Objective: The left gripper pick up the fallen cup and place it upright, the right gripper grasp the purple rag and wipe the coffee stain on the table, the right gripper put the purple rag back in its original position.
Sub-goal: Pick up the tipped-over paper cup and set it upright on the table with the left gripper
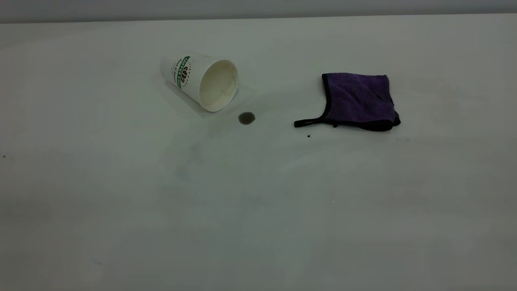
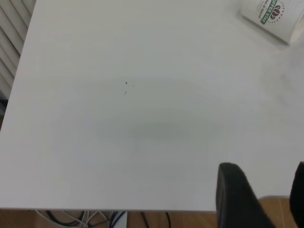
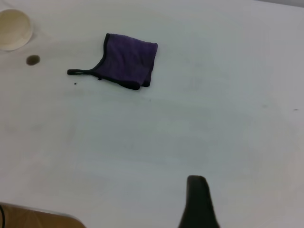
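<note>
Cup [image 1: 202, 80]: lying on its side at the left of the table [image 1: 258, 210], mouth toward the coffee stain [image 1: 246, 118] just beside it; a pinch on the round wall could send it rolling.
Purple rag [image 1: 357, 101]: well apart to the right, strap pointing at the stain; the strap could be dragged through the stain.
Left gripper [image 2: 261, 199]: only two finger edges seen, jaws apart.
Right gripper [image 3: 202, 209]: one finger seen; jaws open.

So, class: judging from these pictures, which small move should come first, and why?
Probably the left gripper should reach toward the cup: it lies on its side, mouth facing the coffee stain, while the purple rag lies untouched, apart.
</note>
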